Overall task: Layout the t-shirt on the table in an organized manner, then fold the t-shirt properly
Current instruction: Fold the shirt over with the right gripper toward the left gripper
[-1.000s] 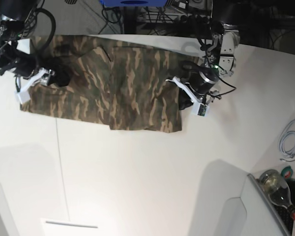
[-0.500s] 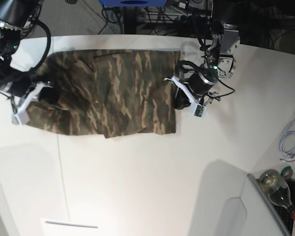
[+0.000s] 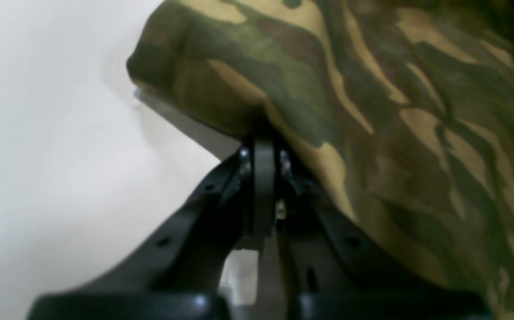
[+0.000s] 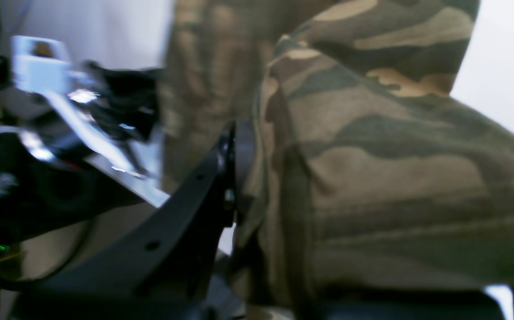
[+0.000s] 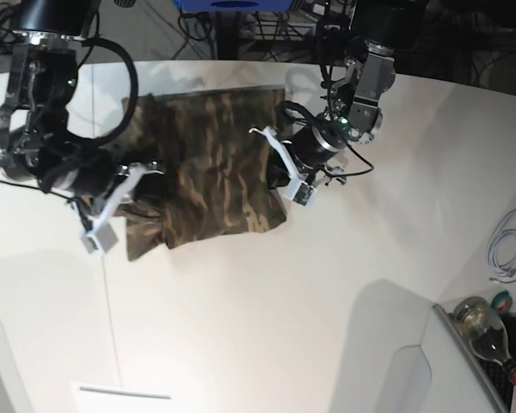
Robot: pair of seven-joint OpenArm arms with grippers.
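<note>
We see both tools clamped on the t-shirt [image 5: 215, 163]: left tool [image 3: 263, 146], right tool [image 4: 239, 169]. Risk: the bunched cloth slips out and folds crooked on the table [image 5: 267, 318].

**Camouflage t-shirt bunched on white table**

A soft cloth t-shirt in olive, brown, tan and black camouflage print [image 5: 215, 168] lies rumpled and partly folded on a large, smooth white tabletop [image 5: 267, 318], near its far edge, with both side edges lifted.
</note>
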